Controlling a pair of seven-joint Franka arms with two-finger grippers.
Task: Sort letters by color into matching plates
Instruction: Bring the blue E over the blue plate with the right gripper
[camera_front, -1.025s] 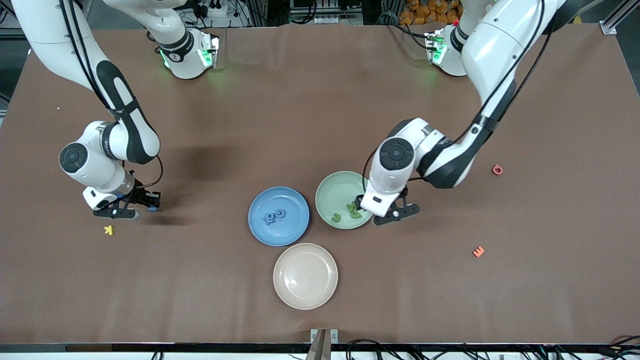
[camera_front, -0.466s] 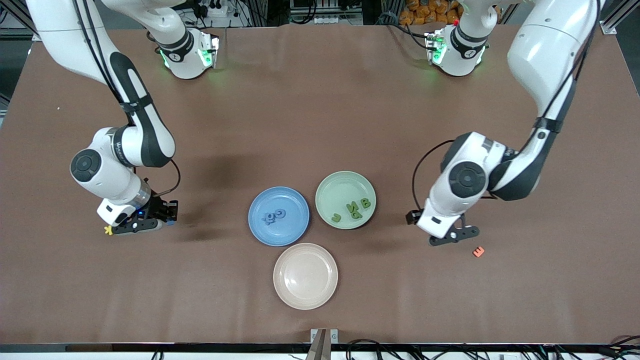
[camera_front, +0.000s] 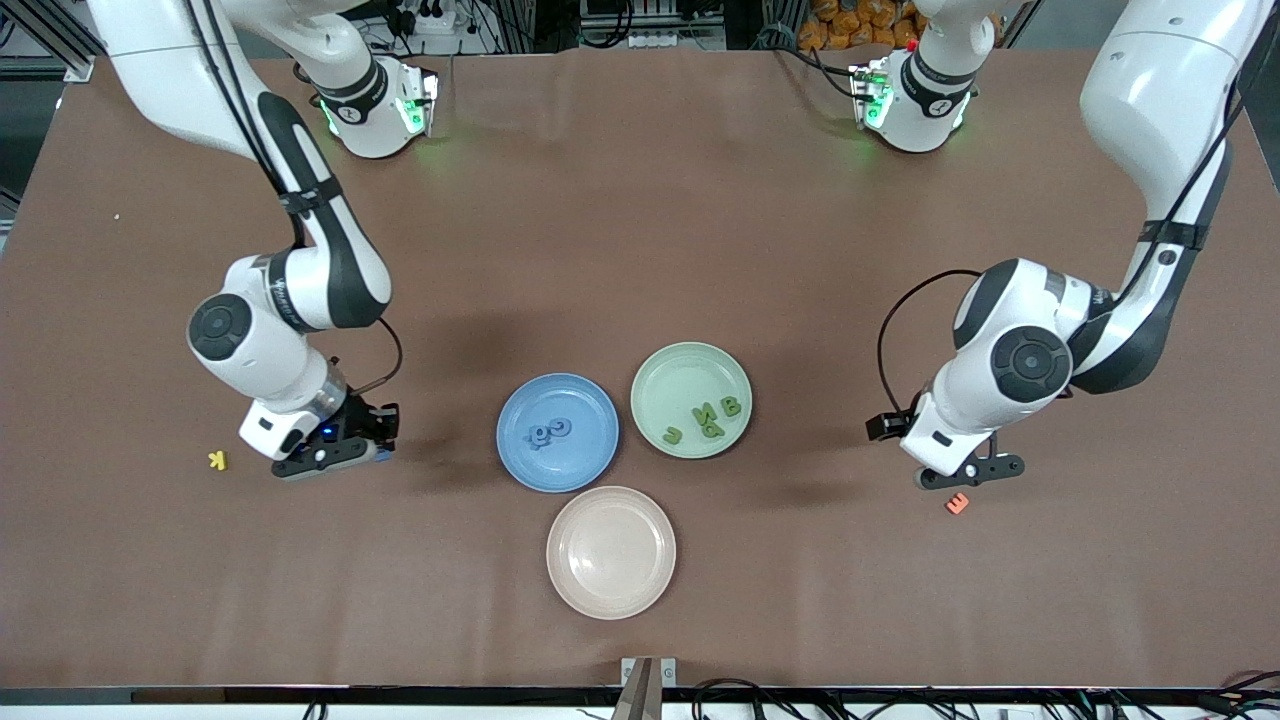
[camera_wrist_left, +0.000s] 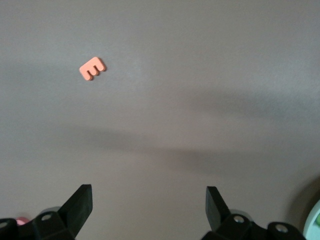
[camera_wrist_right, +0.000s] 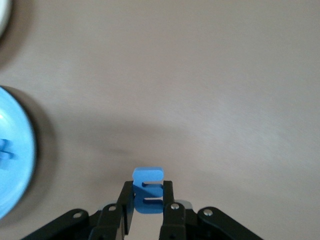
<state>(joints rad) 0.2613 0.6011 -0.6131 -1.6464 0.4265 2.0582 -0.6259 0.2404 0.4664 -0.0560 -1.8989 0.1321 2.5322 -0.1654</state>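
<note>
A: Right gripper (camera_front: 352, 452) is up over bare table (camera_front: 640, 250) toward the right arm's end, and it's clamped on a blue letter (camera_wrist_right: 147, 196) — the right wrist view has the piece pinched snug between the two fingers.

B: The blue plate (camera_front: 557, 432) sits mid-table with blue letters (camera_front: 548, 431) lying in it, bunched together near the centre. I can't count them cleanly from here.

A: Just beside it, toward the left arm's end, the pale green plate (camera_front: 691, 400) holds four green letters (camera_front: 706, 422) — strung along the part of the plate nearest the front camera.

B: The cream plate (camera_front: 611, 552) is nearer the front camera than both, tucked close under the pair.

A: Over to the left gripper (camera_front: 962, 474) — fingers spread wide, holding nothing, hanging over the table next to an orange letter E (camera_front: 957, 504). The left wrist view shows that E (camera_wrist_left: 92, 68) lying flat on the cloth, apart from both fingers.

B: And a yellow letter (camera_front: 217, 460) lies on the table near the right gripper, toward the right arm's end.
</note>
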